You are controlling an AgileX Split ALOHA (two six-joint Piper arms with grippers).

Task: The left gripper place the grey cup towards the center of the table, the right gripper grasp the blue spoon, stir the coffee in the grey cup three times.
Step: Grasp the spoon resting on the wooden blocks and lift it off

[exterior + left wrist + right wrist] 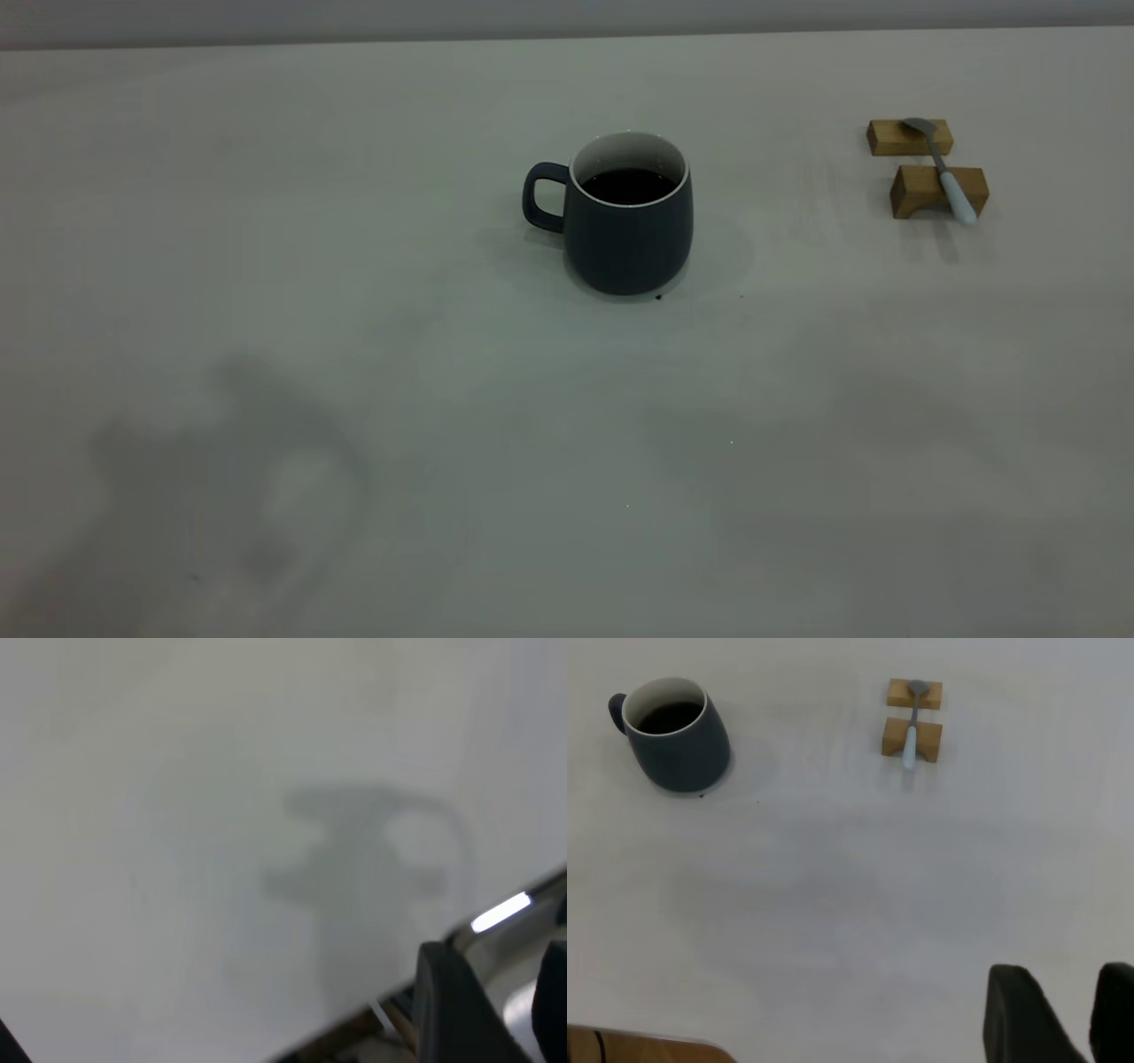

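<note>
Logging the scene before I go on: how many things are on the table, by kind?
Cups: 1, the grey cup with the coffee
Spoons: 1, the blue spoon
Wooden blocks: 2
Total: 4

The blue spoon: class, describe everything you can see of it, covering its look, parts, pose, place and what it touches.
The blue spoon is small and slim, with a grey metal-looking bowl and neck and a rounded pale blue-white handle. It lies across two tan wooden blocks: the bowl rests on the farther block, the handle crosses the nearer one and juts past it. It sits at the table's right, well apart from the grey cup. No gripper touches it.
</note>
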